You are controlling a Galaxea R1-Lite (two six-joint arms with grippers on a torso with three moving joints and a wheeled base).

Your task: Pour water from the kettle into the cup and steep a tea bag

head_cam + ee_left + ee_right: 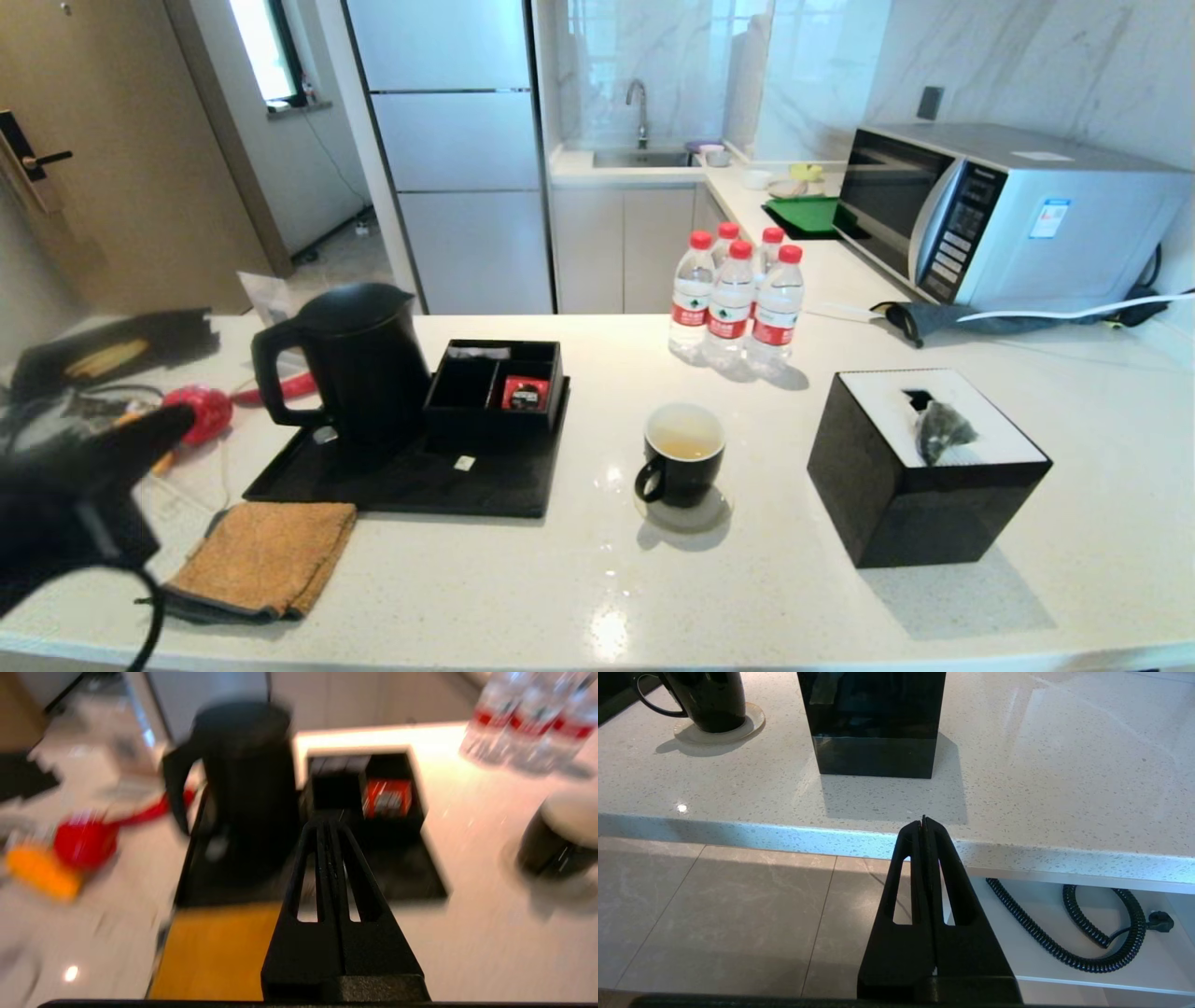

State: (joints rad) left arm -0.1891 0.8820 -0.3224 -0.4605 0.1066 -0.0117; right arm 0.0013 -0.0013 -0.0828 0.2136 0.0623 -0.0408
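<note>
left claw (177, 420) near kettle (359, 359)

I'm seeing the left wrist view smearing badly: the kettle (243, 788) and the red sachet (386, 797) are showing only as soft shapes, and the cup (560, 835) is running off the edge. From the head camera, my left gripper (159, 425) is blurring, its arm cut off at the corner. The right wrist view is clipping the cup's top.
</note>
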